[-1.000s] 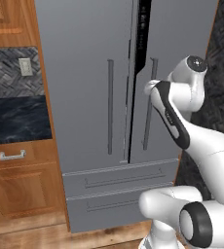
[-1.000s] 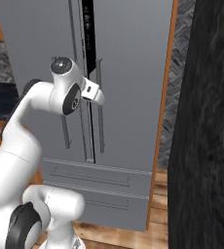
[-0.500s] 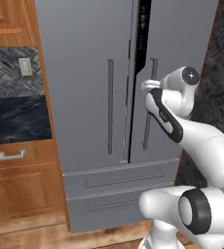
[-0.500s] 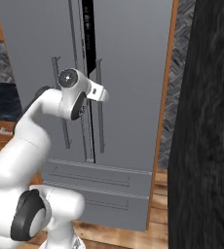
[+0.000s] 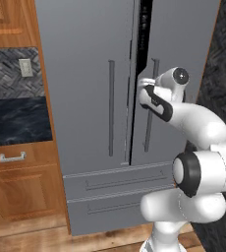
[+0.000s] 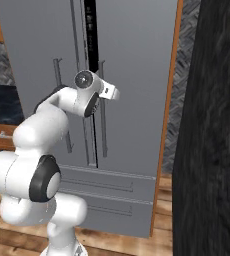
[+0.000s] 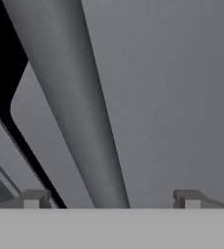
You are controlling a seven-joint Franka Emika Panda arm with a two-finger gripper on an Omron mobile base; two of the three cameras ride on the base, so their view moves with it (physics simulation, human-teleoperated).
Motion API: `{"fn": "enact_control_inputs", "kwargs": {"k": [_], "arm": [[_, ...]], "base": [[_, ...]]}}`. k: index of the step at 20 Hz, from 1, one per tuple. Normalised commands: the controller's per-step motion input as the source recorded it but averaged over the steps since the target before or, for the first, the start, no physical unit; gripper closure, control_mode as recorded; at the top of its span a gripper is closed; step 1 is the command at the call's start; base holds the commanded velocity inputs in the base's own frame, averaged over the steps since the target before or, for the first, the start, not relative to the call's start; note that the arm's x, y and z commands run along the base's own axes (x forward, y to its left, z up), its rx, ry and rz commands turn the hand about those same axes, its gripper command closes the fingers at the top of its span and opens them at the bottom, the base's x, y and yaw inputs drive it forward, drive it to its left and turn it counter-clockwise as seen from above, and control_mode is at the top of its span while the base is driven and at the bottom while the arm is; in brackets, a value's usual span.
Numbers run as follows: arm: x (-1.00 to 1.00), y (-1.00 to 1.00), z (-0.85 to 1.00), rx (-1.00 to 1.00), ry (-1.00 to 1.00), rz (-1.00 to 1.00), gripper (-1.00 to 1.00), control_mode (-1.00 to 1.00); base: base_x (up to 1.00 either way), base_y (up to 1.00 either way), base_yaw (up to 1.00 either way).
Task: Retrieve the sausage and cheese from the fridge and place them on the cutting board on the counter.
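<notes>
The grey fridge [image 5: 100,98] stands upright ahead of the robot, between reddish wooden cabinets [image 5: 16,182] on the left and a dark textured wall [image 5: 225,88] on the right; its right door [image 5: 183,74] is shut, with a narrow dark strip [image 5: 144,39] beside the left door; two drawers [image 5: 115,194] sit shut below the doors. The black counter [image 5: 16,120] lies to the left of the fridge, under a grey tiled backsplash with a wall outlet [image 5: 25,67]. The arm reaches forward to the right door's long vertical bar handle [image 5: 151,108], with the gripper [image 7: 109,198] right at that bar; in the hand view the handle [image 7: 70,97] runs close up between the two fingers [image 7: 32,198], which stand wide apart on either side of it and grip nothing; whether either one touches the bar cannot be told. The floor [image 6: 17,240] is of wooden planks.
</notes>
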Motion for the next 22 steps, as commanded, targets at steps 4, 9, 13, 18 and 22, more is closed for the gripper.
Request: {"fn": "enact_control_inputs", "kwargs": {"k": [4,9,13,18,22], "arm": [[0.72,0.0,-0.15,0.01,0.0,0.0,-1.0,-1.0],[0.74,0.04,-0.24,0.0,0.0,0.01,1.0,-1.0],[0.09,0.0,-0.03,0.0,0.01,0.01,1.0,-1.0],[-0.7,-0.46,-0.01,-0.01,0.0,-0.05,1.0,-1.0],[-1.0,-1.0,0.0,-0.03,-0.03,-0.01,1.0,-1.0]], "base": [[0.0,0.0,0.0],[0.0,0.0,0.0],[0.0,0.0,0.0],[0.0,0.0,0.0],[0.0,0.0,0.0]]}}
